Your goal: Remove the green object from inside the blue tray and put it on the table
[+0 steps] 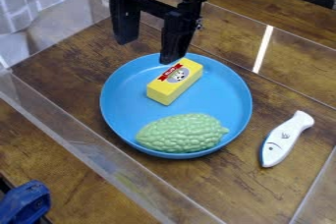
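My gripper (148,39) hangs above the far rim of the blue tray (237,85), pointing straight down. Its two dark fingers (175,33) stand spread apart with clear space between them. They grasp nothing and touch nothing.

The blue tray sits on the table (79,76), a dark brown wood-grain top. The tray is round with a shallow raised rim.

The green object (183,135) lies inside the blue tray, against its near rim. It is a pale green, knobbly oval lump resembling a bitter gourd. It lies on its side, with its long axis running roughly left to right. It is well apart from my gripper.

A yellow rectangular block (174,82) with a red-and-white label also lies inside the blue tray, on the far side of the green object. The two are near each other but do not touch. The block sits just below and in front of my fingertips.

A white toy fish (285,139) lies on the table to the right of the blue tray, outside its rim.

Clear acrylic walls (59,110) border the table, the nearest one running just in front of the blue tray.
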Robot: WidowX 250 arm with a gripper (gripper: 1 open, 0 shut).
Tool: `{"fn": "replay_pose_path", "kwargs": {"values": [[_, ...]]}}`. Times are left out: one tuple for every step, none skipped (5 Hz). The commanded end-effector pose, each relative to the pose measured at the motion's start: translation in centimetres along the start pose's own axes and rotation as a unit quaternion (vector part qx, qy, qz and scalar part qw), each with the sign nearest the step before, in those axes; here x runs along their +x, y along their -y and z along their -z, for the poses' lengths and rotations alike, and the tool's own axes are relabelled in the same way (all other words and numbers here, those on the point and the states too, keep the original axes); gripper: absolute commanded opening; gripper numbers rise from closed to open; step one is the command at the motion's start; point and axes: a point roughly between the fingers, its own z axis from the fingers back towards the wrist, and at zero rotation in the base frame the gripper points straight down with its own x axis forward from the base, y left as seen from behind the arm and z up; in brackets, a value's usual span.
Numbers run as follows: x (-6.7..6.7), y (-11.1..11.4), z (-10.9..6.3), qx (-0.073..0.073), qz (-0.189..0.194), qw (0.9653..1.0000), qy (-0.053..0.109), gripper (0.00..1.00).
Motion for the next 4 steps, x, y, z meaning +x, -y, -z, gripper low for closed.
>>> {"fn": "replay_pose_path", "kwargs": {"values": [[0.2, -0.6, 0.7, -0.002, 0.004, 1.0, -0.005, 1.0], [0.4, 0.5, 1.3, 0.001, 0.082, 0.9966, -0.003, 1.0], [0.6, 1.5, 1.2, 0.001, 0.142, 0.9899, -0.003, 1.0], [1.5, 1.3, 1.8, 0.004, 0.178, 0.984, 0.0, 1.0]]}}
